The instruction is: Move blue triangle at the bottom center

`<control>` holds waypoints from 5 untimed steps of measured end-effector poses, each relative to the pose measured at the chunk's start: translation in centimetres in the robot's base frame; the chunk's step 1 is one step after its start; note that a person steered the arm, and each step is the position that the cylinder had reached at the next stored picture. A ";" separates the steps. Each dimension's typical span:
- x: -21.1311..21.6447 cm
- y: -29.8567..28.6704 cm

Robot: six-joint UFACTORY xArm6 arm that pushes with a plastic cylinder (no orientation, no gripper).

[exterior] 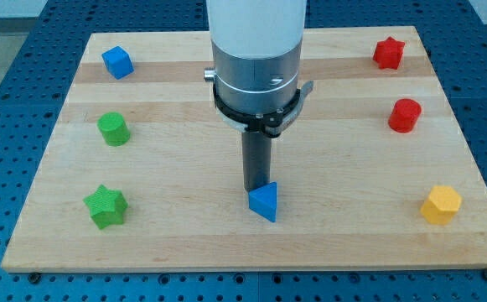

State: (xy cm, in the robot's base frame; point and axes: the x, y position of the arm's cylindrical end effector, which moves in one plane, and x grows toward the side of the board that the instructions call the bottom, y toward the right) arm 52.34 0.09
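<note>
The blue triangle [264, 202] lies on the wooden board [251, 243] near the view's bottom centre. My rod comes straight down from the white and grey arm in the middle of the view. My tip [255, 190] stands right behind the blue triangle, on its upper left side, touching or nearly touching it. The triangle hides the very end of the rod.
A blue cube [117, 62] is at the top left, a green cylinder [113, 129] and a green star [106, 206] on the left. A red star [388, 53] and a red cylinder [404, 115] are on the right, a yellow hexagon [440, 205] at the lower right.
</note>
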 end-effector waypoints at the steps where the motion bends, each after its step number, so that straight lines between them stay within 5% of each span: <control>1: -2.5 1.0; 2: -3.0 7.0; 5: 2.5 6.6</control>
State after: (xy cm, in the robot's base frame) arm 54.86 6.73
